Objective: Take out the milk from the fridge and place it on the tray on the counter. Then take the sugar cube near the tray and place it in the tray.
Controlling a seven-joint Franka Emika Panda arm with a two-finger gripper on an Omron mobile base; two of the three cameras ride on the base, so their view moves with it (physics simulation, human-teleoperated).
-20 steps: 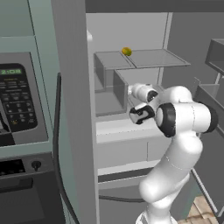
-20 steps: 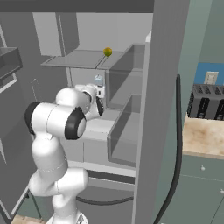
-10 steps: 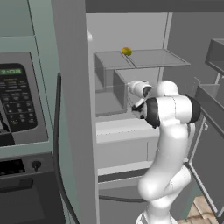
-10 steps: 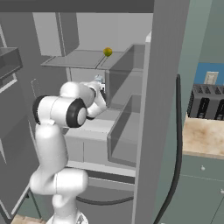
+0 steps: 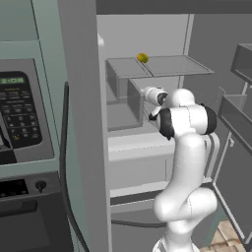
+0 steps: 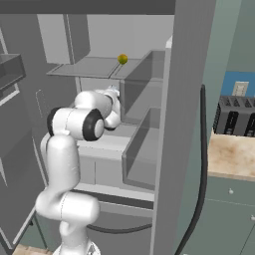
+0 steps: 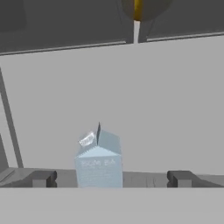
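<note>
Gripper (image 7: 111, 178) standing wide open, holding nothing, reaching into the fridge (image 5: 147, 44). Pointing at the milk (image 7: 98, 159), standing upright on a fridge shelf (image 7: 131, 178), between the two finger tips (image 7: 42, 178) but nearer one. Sitting on the shelf above, a small yellow ball (image 5: 142, 57).

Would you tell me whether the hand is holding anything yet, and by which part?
Nothing is held: the hand is open, and the milk stands upright between its fingertips, untouched.
</note>
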